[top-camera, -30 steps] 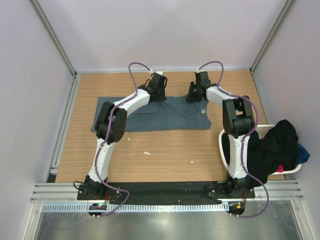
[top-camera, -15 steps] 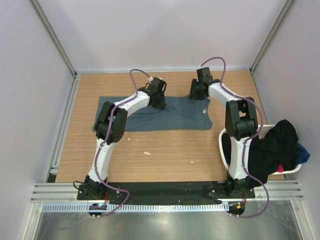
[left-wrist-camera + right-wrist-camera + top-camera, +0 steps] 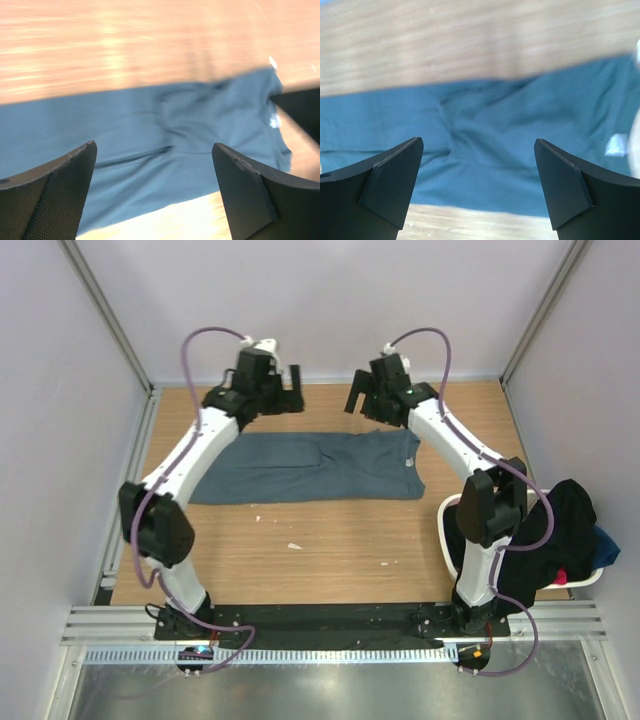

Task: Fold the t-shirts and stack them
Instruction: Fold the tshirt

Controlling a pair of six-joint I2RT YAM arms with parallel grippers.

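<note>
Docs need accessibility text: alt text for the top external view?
A slate blue-grey t-shirt lies folded into a strip on the wooden table, while the left gripper and right gripper hover open near its far edge. A white laundry basket of dark clothes sits at the right.

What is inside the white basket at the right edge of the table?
The white basket holds a black garment on top, with blue cloth and a red scrap peeking out. Whatever lies beneath the black one is covered.
</note>
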